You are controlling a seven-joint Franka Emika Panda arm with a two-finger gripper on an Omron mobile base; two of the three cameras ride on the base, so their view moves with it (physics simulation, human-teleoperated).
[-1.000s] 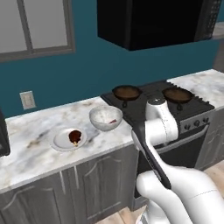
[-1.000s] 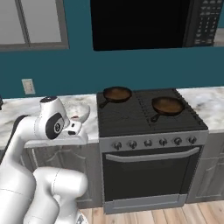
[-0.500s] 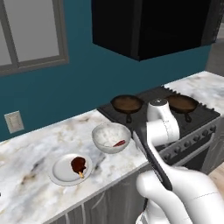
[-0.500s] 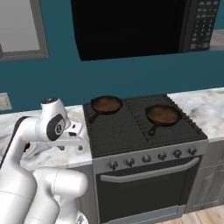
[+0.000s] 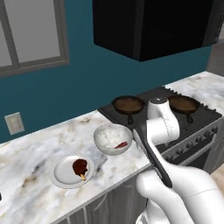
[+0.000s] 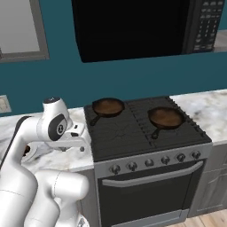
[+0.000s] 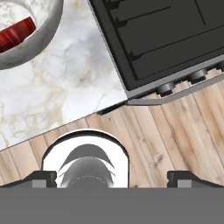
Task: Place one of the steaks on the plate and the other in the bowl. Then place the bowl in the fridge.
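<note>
The dark brown steak [image 5: 80,167] with a yellowish bone tip lies on the white plate [image 5: 61,175] at the left of the marble counter. The flat red steak [image 5: 121,145] lies inside the deep mottled bowl [image 5: 105,133], just left of the stove. In the hand view the bowl's rim [image 7: 46,41] and the red steak [image 7: 15,35] sit at the top left. My gripper [image 7: 113,178] hangs open and empty over the counter's front edge, to the right of the bowl, touching nothing. The fridge is out of view.
A black stove [image 6: 133,128] stands right of the bowl, with two dark skillets [image 6: 107,107] [image 6: 165,117] on its burners. A black microwave [image 6: 133,26] hangs above it. The wooden floor [image 7: 175,131] shows below the counter edge. Marble counter [image 5: 30,157] stretches left of the plate.
Both base views have shifted and drawn closer to the counter, so the base has driven. Each steak stays in its dish, and the gripper stays open.
</note>
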